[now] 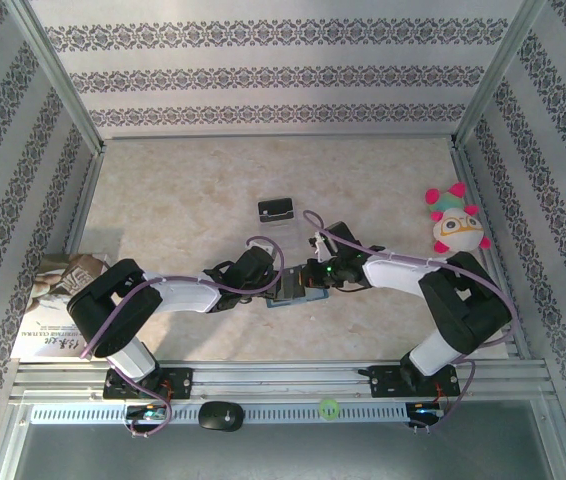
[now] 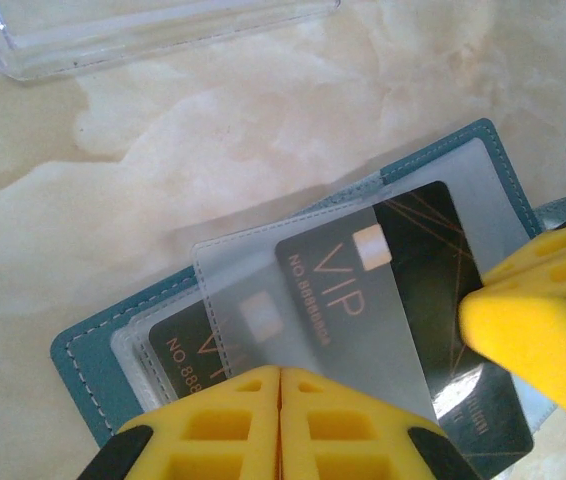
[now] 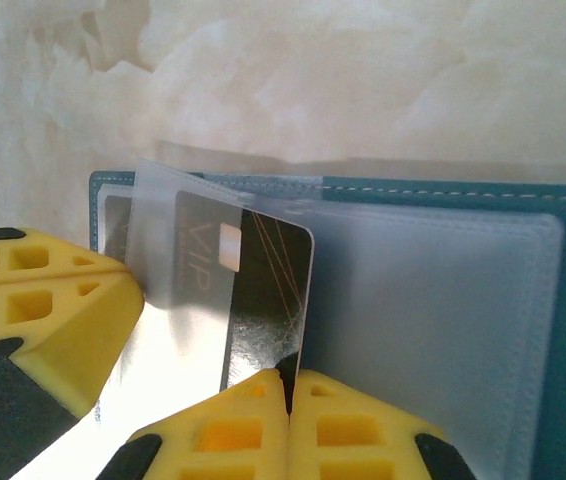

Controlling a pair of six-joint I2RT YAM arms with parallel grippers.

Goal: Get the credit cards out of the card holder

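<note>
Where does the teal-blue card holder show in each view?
Top external: the teal-blue rectangular card holder lies low centre, between the left hand and right hand.
Left wrist: lower centre, open flat, above the left hand pinching its clear plastic sleeve.
Right wrist: centre and right, open.
Shared landmark: the black VIP card, pinched by the right hand.

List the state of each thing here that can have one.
Card holder: open, lying flat.
Left gripper: shut on the clear sleeve.
Right gripper: shut on the top black card.
Top black card: partly out of the clear sleeve.
Second black card: tucked in, not gripped.
</note>
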